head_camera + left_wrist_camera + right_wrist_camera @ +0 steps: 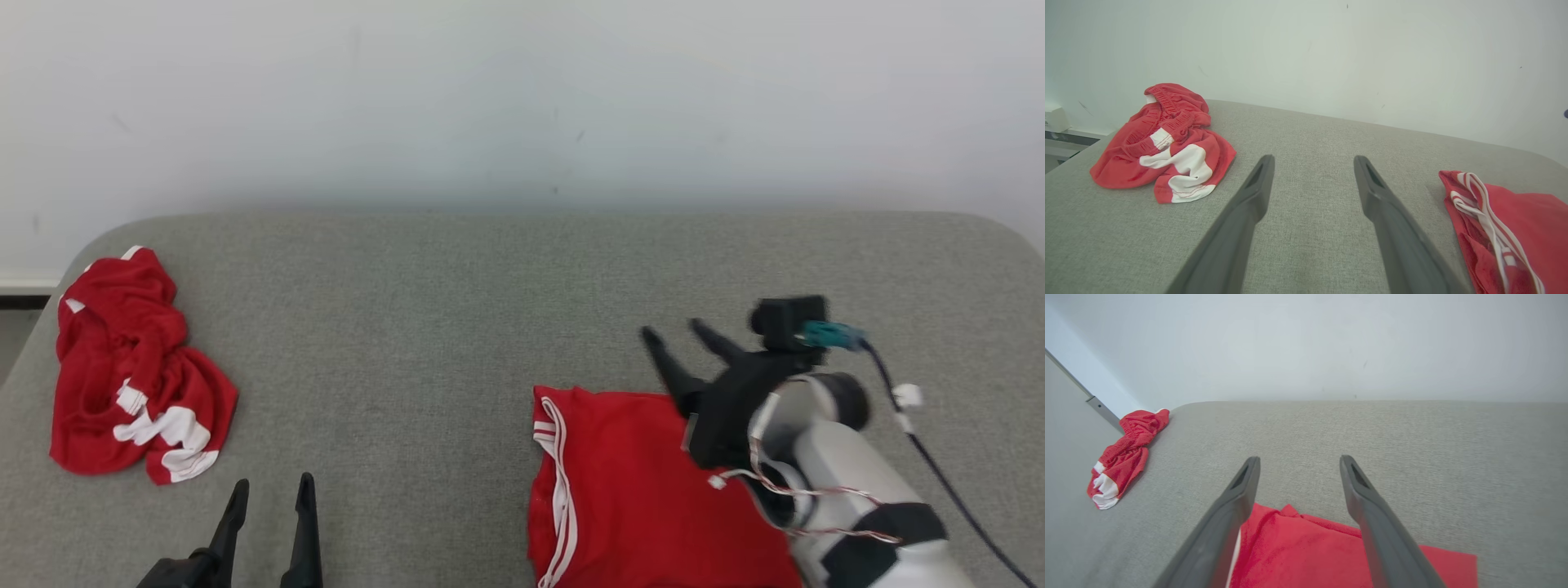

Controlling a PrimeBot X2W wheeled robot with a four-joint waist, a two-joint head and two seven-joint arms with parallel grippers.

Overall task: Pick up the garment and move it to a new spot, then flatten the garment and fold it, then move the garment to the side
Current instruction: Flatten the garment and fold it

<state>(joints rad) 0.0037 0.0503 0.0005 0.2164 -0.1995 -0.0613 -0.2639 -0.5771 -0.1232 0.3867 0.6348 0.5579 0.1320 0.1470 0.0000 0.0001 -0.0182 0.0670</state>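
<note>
The right arm reaches in from the lower right of the head view, its pale forearm [849, 482] angled up and to the left and a dark cable [939, 465] trailing off the wrist. The right gripper [673, 329] has its fingers spread apart with nothing between them. The tips sit over bare fabric just beyond the far edge of the folded red garment [637, 490], and the base of the fingers overlaps that garment's far corner. In the right wrist view the right gripper [1299, 458] shows the same wide gap, with the folded red garment [1298, 551] lying below and between the fingers. The left gripper [273, 482] rests low at the lower left, fingers pointing away from the robot, also parted and empty. In its own view the left gripper [1313, 159] frames plain grey cloth. The folded red garment [1527, 220], edged with white stripes, lies flat on the right side of the grey fabric-covered bench [424, 327]. A crumpled red garment [122, 367] with white patches sits well apart at the far left edge. Behind the bench stands a plain pale wall [522, 98].
</note>
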